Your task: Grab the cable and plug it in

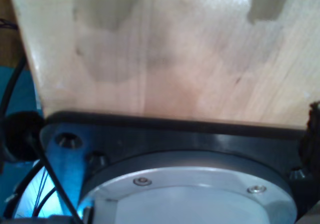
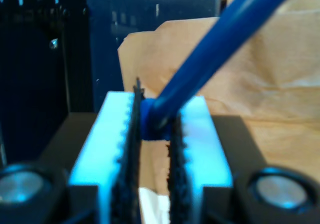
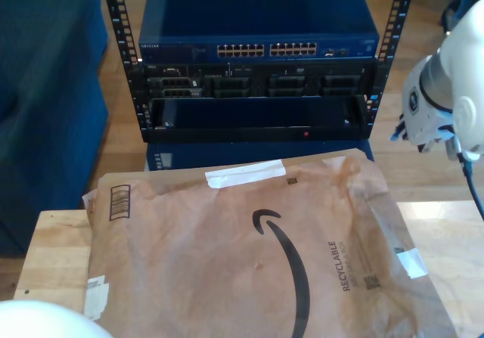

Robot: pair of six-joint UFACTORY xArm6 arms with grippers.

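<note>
The bright blue cable (image 2: 225, 38) runs away at a slant from my second gripper (image 2: 156, 120), which is shut on it. Its pale fingers (image 2: 117, 144) with black toothed pads pinch the cable's thicker blue end. The plug is hidden between the pads. Beyond the jaws lie the brown paper mailer (image 2: 270, 83) and the dark rack (image 2: 45, 73). At the exterior view's right, a white arm (image 3: 442, 100) hovers beside the rack, with a thin blue strand (image 3: 473, 190) hanging below it. The blue network switch (image 3: 257, 20) shows a row of ports (image 3: 265, 50).
A large brown paper mailer (image 3: 242, 255) covers most of the wooden table (image 3: 53, 255). The first wrist view looks at bare wood (image 1: 165, 48), a black base plate (image 1: 175, 134), a silver round flange (image 1: 200, 194) and black cables (image 1: 50, 174). A white rounded arm part (image 3: 30, 319) sits at the exterior view's lower left.
</note>
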